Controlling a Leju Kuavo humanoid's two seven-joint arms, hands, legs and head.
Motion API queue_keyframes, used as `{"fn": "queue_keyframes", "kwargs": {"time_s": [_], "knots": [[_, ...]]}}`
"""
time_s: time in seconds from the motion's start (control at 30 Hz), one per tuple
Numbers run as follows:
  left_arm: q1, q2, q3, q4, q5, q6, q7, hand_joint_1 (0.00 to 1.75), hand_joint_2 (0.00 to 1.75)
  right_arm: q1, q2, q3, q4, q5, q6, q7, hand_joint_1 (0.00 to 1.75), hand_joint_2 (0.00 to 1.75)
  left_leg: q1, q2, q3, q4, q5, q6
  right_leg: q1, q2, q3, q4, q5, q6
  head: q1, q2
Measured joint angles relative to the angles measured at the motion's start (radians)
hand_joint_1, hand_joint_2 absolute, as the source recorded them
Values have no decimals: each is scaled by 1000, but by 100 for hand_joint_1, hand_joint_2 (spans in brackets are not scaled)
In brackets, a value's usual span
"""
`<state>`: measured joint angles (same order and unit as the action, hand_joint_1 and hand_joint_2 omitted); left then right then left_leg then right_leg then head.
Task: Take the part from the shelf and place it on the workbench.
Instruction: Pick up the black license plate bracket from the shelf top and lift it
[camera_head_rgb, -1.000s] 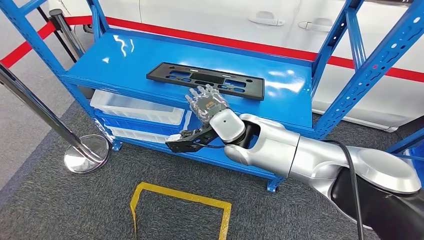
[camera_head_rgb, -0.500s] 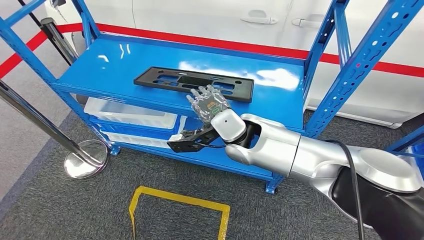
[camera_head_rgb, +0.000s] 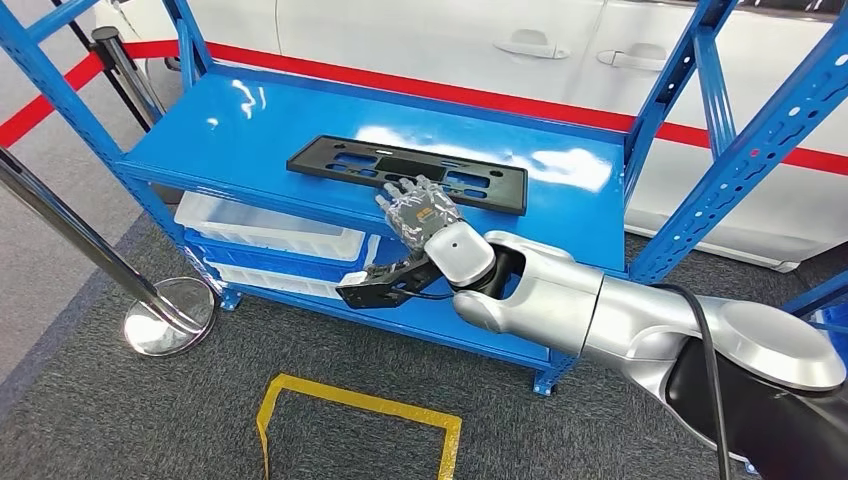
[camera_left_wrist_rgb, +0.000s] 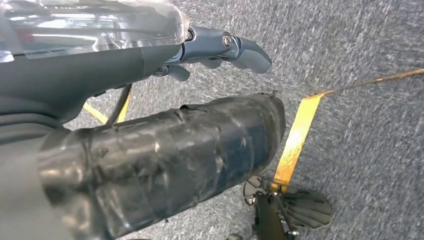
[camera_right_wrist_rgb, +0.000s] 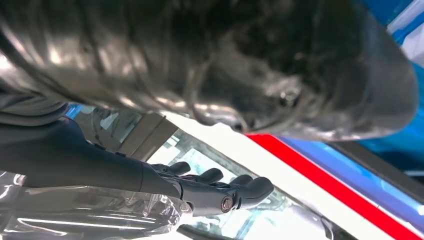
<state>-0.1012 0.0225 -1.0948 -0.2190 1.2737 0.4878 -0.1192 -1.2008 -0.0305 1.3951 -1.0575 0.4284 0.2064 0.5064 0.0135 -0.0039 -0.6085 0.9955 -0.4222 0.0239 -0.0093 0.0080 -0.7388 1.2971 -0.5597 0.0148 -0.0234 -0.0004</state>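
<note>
Near the shelf's (camera_head_rgb: 250, 120) front edge, mid-width, lies the black slotted part (camera_head_rgb: 405, 172), prob. stiff, light plastic, best taken by its long near rim, w/ right robot hand (camera_head_rgb: 418, 212) spread wide, empty, just short.

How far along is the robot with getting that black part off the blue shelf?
Nothing is finished yet. The black part lies flat on the blue shelf. In hand: the right hand reaches toward the part's near edge with fingers spread, holding nothing. Left to do: grip the part, lift it, carry it to the workbench.
</note>
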Motion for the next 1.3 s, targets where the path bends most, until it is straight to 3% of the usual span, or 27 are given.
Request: {"fn": "queue_keyframes", "kwargs": {"time_s": [0.03, 0.1, 0.13, 0.17, 0.3, 0.37, 0.43, 0.5, 0.53, 0.57, 0.63, 0.67, 0.7, 0.77, 0.8, 0.87, 0.93, 0.97, 1.0, 1.03, 1.07, 1.13, 1.2, 1.3], "knots": [[0, 0, 0, 0, 0, 0, 0, 0, 0, 1, -1, 0, 0, 0, 0, 0, 0, 0, 0, -1, 2, 3, -4, -2, -2, -1, 11, -33, 30, 0, 0, 0], [1, -2, 0, 0, 0, 0, 0, 0, 0, -1, -2, 0, 0, 0, 0, 0, 0, 0, 0, -3, 5, 10, -13, -9, -1, -2, 69, -160, 100, -4, 0, 0], [1, -2, 0, 0, 0, 0, 0, 0, 0, -2, -2, 0, 0, 0, 0, 0, 0, 0, -1, -3, 5, 15, -17, -13, 0, -2, 93, -212, 119, -8, -1, 0], [1, -3, 0, 0, 0, 0, 0, 0, 0, -2, -2, 0, 0, 0, 0, 0, 0, 0, -3, -4, 4, 18, -19, -18, 2, -2, 108, -243, 125, -12, -1, 0], [1, -3, 0, 0, 0, -1, 0, 0, 0, -2, -4, -1, -1, -2, 0, -2, 0, 0, 0, -2, -1, 27, -31, -38, 3, 0, 119, -263, 123, -33, -2, 0], [1, -4, 0, 0, 0, -1, 0, 0, 0, -4, -4, -1, -2, -6, 0, -3, 0, 0, 2, -1, -32, 97, -72, -47, -1, -1, 127, -271, 124, -42, -6, 0], [0, -4, 0, 0, -1, -1, -1, 0, 0, -2, -4, -1, -2, -12, 0, -5, 0, 0, 3, -1, -95, 224, -123, -53, -1, -2, 130, -270, 122, -48, -9, 0], [2, -3, 0, 0, 0, -1, 0, 0, 0, 3, -4, -1, -2, -18, 0, -5, 0, 0, 3, -1, -135, 287, -124, -56, 0, -1, 131, -268, 118, -50, -9, 0], [2, -3, 0, 0, 0, -1, 0, 0, 0, 4, -4, -1, -2, -19, -1, -3, 0, 0, 4, -1, -130, 265, -98, -56, 0, 0, 133, -267, 116, -50, -9, 0], [3, -3, 0, 0, 0, -1, 0, 0, 0, 4, -4, -1, -2, -20, -1, -2, 0, 0, 4, -1, -107, 209, -60, -54, 0, 2, 137, -266, 113, -49, -9, 0], [2, -3, -1, 0, 0, -1, -1, 0, 0, 2, -5, -1, -2, -20, -1, 2, 0, 87, 2, -1, -49, 83, -4, -48, 1, 3, 142, -264, 106, -43, -9, 0], [1, -2, -1, 0, 0, -1, -1, 0, 0, 1, -5, -1, -2, -21, -1, 3, 0, 87, 0, -1, -30, 44, 4, -44, 3, 4, 142, -264, 104, -39, -9, 0], [0, -2, -1, 0, 0, -1, -1, 0, 0, 1, -5, -1, -2, -22, -1, 4, 0, 131, -3, -1, -21, 27, 1, -39, 4, 4, 141, -264, 103, -34, -8, 0], [-1, -2, -1, 0, 0, -1, -2, 0, 0, 2, -5, -1, -2, -24, 0, 6, 0, 131, -2, -2, -17, 18, -3, -29, 5, 3, 140, -266, 101, -24, -8, 0], [0, -3, -1, 0, 0, -1, -2, 0, 0, 2, -6, -1, -2, -24, 0, 7, 0, 175, 0, -2, -13, 14, -3, -25, 5, 2, 139, -260, 95, -19, -8, 0], [1, -4, -1, 0, -1, -1, -2, 0, 0, 0, -8, -1, -2, -25, 0, 8, 0, 175, 4, -1, -5, 5, -2, -14, 6, 1, 112, -199, 59, -11, -5, 0], [1, -4, -1, 0, -1, -1, -2, 0, 0, 4, -13, -1, -1, -25, 0, 10, 0, 175, 3, 0, -1, 5, -5, -6, 5, 0, 47, -75, 6, -7, -2, 0], [1, -3, -1, 0, -1, -1, -2, 0, 0, 8, -15, -1, 0, -25, 1, 10, 0, 175, 2, 0, -1, 5, -6, -3, 4, 0, 16, -22, -8, -7, -2, 0], [1, -3, -1, 0, -1, -1, -2, 0, 0, 13, -17, -1, 0, -25, 1, 10, 0, 175, 1, -1, 0, 7, -8, -2, 2, 0, -4, 3, -4, -6, -2, 0], [1, -3, -1, 0, -1, -1, -2, 0, 0, 16, -19, -1, 0, -26, 1, 10, 0, 175, 1, -2, 1, 9, -11, -2, 1, -1, -5, -7, 18, -7, -2, 0], [1, -3, -1, 0, -1, -1, -2, 0, 0, 17, -21, -1, 0, -26, 1, 10, 0, 175, 1, -3, 3, 11, -14, -3, 0, -1, 11, -52, 54, -9, -2, 0], [1, -4, -2, 0, -1, -1, -2, 0, 0, 15, -24, -1, 1, -26, 1, 11, 0, 175, -1, -5, 4, 20, -23, -9, 3, 0, 65, -176, 118, -16, -2, 0], [1, -6, -2, 0, -1, -1, -2, 0, 0, 13, -26, -1, 2, -26, 2, 12, 0, 175, -4, -6, 1, 26, -29, -17, 7, 1, 96, -242, 132, -22, -3, 0], [0, -6, -2, 0, -1, -1, -2, 0, 0, 12, -28, -1, 2, -26, 4, 13, 0, 175, -3, -5, 1, 25, -34, -33, 6, 4, 104, -257, 130, -33, -5, 0]]}}
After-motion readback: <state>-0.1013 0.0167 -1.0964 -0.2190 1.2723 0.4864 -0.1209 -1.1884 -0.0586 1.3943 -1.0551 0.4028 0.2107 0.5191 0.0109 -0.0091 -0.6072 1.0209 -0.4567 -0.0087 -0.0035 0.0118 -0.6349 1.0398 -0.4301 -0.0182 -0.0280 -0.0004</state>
